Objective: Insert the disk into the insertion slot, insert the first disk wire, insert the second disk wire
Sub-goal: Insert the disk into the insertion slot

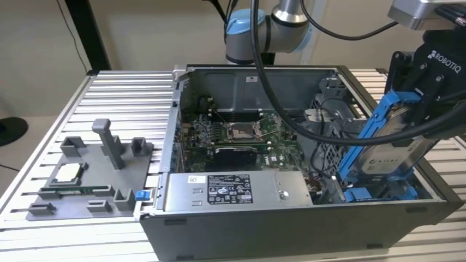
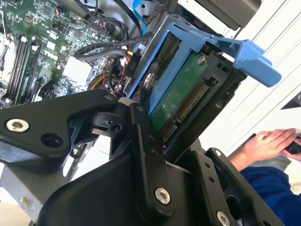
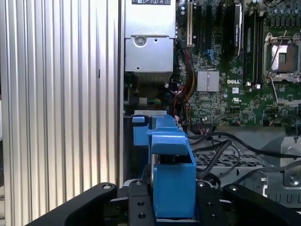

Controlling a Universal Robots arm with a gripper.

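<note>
The ribbed counter (image 1: 109, 98) carries the open computer case (image 1: 291, 224), whose insertion slot (image 1: 331, 150) lies below the claw (image 1: 413, 112). The claw grips the blue-framed disk (image 1: 382, 142), which is tilted with its lower end inside the case at the slot.

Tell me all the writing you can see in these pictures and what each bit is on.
On the gripper: white maker's lettering on its black body, in the exterior view.
On the power supply: a white label, print too small to read.
On the disk: a pale label, print too small to read.
On the motherboard: a white maker's mark beside the heatsink in the first wrist view; other print too small to read.
</note>
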